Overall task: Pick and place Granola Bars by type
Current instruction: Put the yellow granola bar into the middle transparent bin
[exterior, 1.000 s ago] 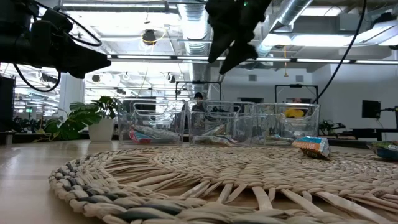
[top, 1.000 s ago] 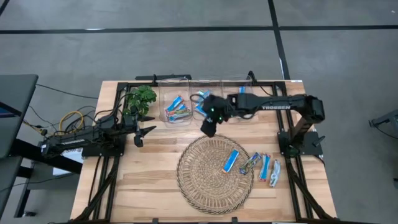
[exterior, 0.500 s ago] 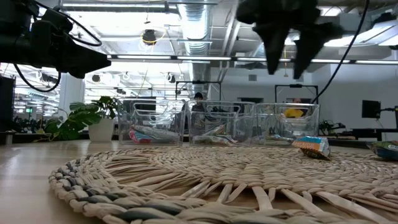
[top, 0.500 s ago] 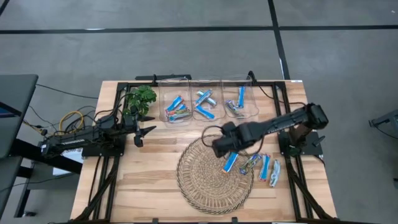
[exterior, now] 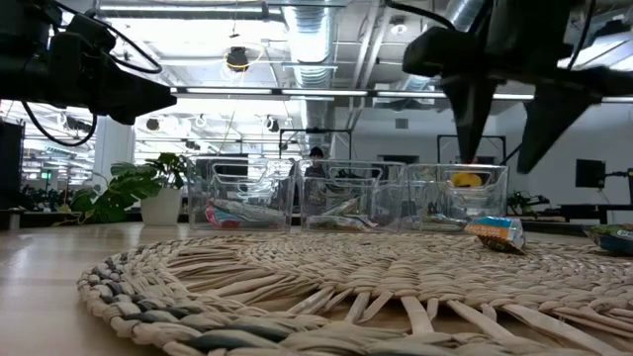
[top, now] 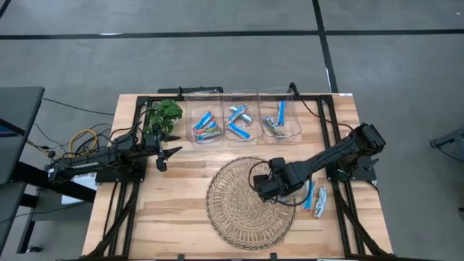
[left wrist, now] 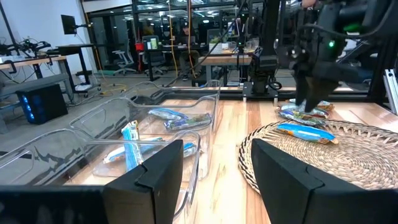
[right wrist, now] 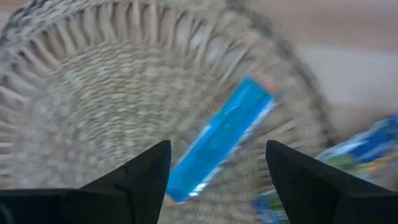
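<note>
Even overhead light, soft shadows; low view backlit by ceiling lamps; right wrist view motion-blurred.

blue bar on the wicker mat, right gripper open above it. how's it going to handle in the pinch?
Probably light and thin: the bright blue granola bar lies flat on the woven mat. Its glossy wrapper looks slippery, so it may skid on the weave if the right gripper closes off-centre. Being flat, it should not roll.
</note>
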`<action>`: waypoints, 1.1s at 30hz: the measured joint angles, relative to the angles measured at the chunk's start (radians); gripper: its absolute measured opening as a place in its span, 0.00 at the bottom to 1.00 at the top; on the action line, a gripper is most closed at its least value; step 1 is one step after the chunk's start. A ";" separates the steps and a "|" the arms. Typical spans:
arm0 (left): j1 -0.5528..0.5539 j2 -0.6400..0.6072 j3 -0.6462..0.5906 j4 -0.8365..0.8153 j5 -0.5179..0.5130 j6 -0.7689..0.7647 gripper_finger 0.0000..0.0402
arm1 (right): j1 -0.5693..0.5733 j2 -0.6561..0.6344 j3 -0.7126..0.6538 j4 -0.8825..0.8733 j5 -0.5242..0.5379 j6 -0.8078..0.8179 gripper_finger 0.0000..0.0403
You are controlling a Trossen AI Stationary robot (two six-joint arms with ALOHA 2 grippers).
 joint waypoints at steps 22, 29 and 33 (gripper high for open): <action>0.000 0.000 0.000 0.000 0.000 0.000 0.46 | 0.032 0.000 -0.103 0.178 -0.085 0.060 0.63; 0.000 0.000 0.000 0.000 0.000 0.000 0.46 | 0.023 0.000 -0.103 0.266 -0.097 -0.448 0.63; 0.000 0.000 0.000 0.000 0.000 0.000 0.46 | 0.007 0.000 -0.080 0.270 -0.167 -0.901 0.63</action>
